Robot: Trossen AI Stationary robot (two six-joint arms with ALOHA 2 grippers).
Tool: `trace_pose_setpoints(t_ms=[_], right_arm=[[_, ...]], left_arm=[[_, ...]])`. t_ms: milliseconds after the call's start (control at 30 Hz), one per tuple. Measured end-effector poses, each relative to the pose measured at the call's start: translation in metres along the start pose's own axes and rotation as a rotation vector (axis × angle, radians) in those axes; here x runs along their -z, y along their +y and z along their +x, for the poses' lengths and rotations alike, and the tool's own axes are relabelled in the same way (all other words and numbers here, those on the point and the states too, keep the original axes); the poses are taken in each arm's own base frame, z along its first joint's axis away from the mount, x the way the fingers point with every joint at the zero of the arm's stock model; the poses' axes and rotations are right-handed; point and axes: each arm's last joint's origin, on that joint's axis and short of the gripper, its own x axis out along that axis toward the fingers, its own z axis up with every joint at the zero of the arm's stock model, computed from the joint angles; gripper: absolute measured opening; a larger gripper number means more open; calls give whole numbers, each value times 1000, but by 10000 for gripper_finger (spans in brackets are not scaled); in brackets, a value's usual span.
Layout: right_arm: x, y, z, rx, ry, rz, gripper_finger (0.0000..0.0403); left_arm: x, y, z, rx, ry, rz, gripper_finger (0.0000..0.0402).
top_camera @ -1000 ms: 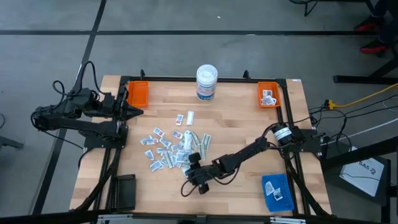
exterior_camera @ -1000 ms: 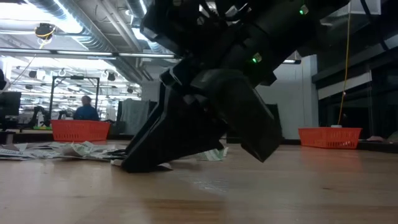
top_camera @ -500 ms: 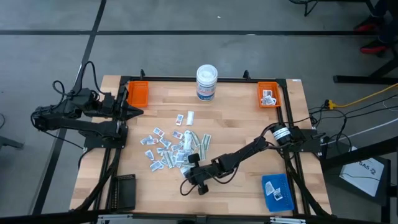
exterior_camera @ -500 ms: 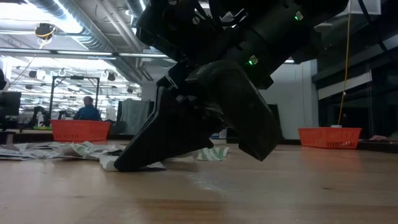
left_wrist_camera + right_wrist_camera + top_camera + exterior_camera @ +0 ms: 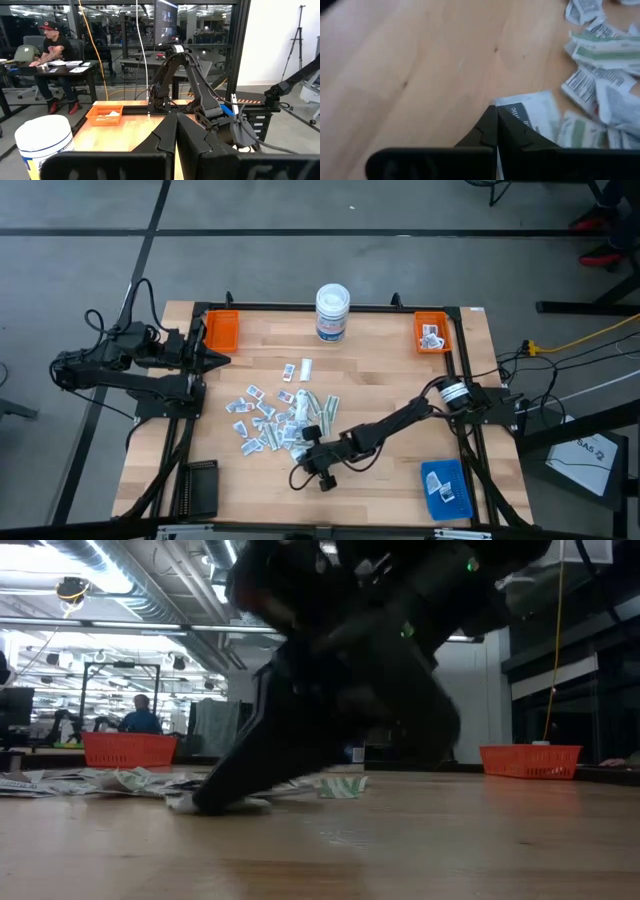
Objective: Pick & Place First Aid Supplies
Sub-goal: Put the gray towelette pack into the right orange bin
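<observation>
We looked down on a pale wooden plank table (image 5: 390, 370) framed by dark metal rails. Near its middle lay a loose scatter of first aid supplies (image 5: 268, 420): small flat paper packets, white with blue-grey print, mixed with longer pale greenish strips. The right gripper (image 5: 303, 450) reached low across the table to the near edge of that scatter, its jaws pressed together on the corner of one white packet (image 5: 532, 116), which still lay flat on the wood. In the low view this dark arm was blurred and hid part of the pile behind it. The left gripper (image 5: 222, 359) waited by the table's left edge, jaws shut and holding nothing. An orange tray (image 5: 221, 329) sat at the far left corner, another orange tray (image 5: 432, 332) at the far right corner held a few packets. A round white tub (image 5: 332, 312) stood at the far edge, and a blue tray (image 5: 446, 489) lay near the right front corner.
</observation>
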Motion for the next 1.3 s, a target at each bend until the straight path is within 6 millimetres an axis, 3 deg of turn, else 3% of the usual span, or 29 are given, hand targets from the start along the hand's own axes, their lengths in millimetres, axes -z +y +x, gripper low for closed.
trace_pose_setpoints(t_ms=[533,967,1300], right_arm=[[-43,-17,-43,29,-158,8,1],[-60,-47,-66,84,-225,53,0],[-58,-75,-71,166,-212,95,0]], left_arm=[[0,0,0,0,0,0,4],[0,0,0,0,0,0,4],[0,0,0,0,0,0,4]])
